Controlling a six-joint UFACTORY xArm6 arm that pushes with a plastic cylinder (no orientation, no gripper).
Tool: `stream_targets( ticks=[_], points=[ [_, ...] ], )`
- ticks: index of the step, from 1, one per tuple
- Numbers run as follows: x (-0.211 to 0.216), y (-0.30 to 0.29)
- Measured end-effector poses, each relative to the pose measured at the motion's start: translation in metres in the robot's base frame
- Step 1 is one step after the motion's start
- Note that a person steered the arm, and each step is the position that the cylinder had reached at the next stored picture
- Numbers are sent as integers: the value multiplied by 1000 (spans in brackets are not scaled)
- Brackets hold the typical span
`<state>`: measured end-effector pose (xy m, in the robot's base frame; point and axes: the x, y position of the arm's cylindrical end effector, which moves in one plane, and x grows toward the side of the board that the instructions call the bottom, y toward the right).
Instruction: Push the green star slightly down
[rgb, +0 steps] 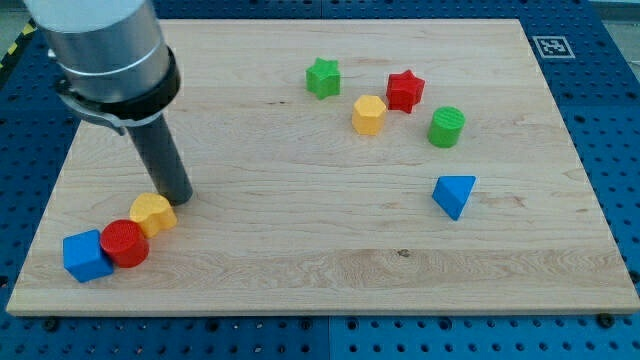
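The green star (323, 77) lies near the view's top, a little right of centre. A yellow hexagon (368, 114) sits just to its lower right, with a red star (405, 90) beyond that. My tip (177, 197) rests on the board far to the lower left of the green star, right beside the upper right of a yellow block (152, 213). The rod rises from it to the grey arm body at the view's top left.
A red cylinder (124, 243) and a blue cube (86, 255) touch in a row with the yellow block at lower left. A green cylinder (446, 127) and a blue triangle (455, 194) lie at right. The wooden board (300, 250) ends in blue pegboard.
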<state>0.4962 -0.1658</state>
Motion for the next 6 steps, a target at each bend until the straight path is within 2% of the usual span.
stream_targets(
  ticks=[2, 3, 5, 6],
  points=[
    [-162, 0],
    [-215, 22],
    [-207, 171],
    [-177, 177]
  ],
)
